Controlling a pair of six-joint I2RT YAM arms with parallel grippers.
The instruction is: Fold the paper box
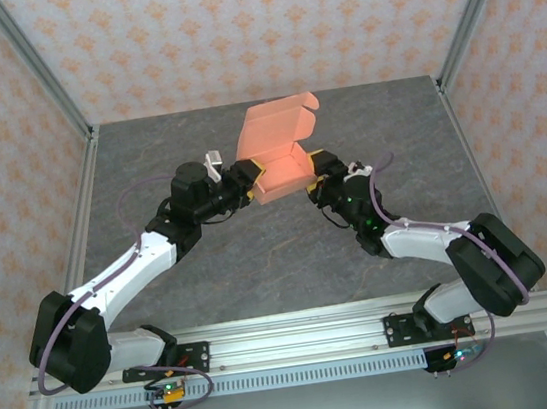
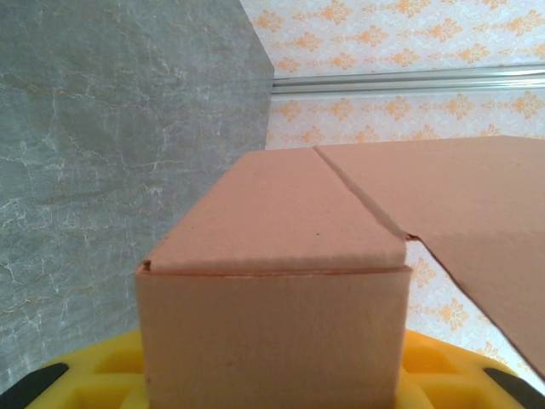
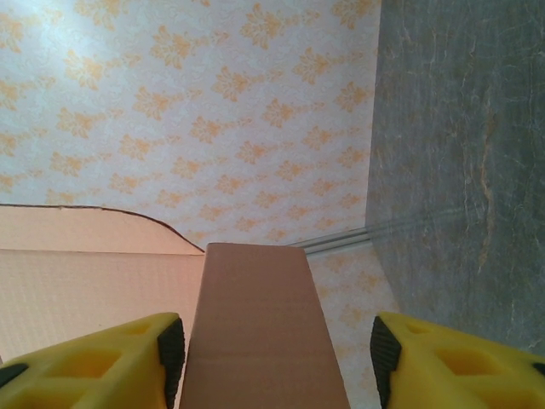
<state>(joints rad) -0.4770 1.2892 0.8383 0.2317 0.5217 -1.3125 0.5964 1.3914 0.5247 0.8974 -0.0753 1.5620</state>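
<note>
The paper box (image 1: pixel 282 171) is salmon-orange card, folded into a small open tray, with its lid flap (image 1: pixel 281 120) standing up at the back. It is held up over the middle of the grey table. My left gripper (image 1: pixel 250 184) is shut on the box's left end. In the left wrist view the box (image 2: pixel 272 256) spans the gap between the yellow fingers (image 2: pixel 111 371). My right gripper (image 1: pixel 317 175) is at the box's right end, open. The box wall (image 3: pixel 260 332) runs between its jaws; the left pad (image 3: pixel 173 349) sits close beside it and the right pad (image 3: pixel 381 358) stands apart.
The grey marbled table (image 1: pixel 201 264) is enclosed by patterned wallpaper walls (image 1: pixel 230 29) with aluminium posts (image 1: pixel 39 69) at the corners. A metal rail (image 1: pixel 291 338) with both arm bases runs along the near edge.
</note>
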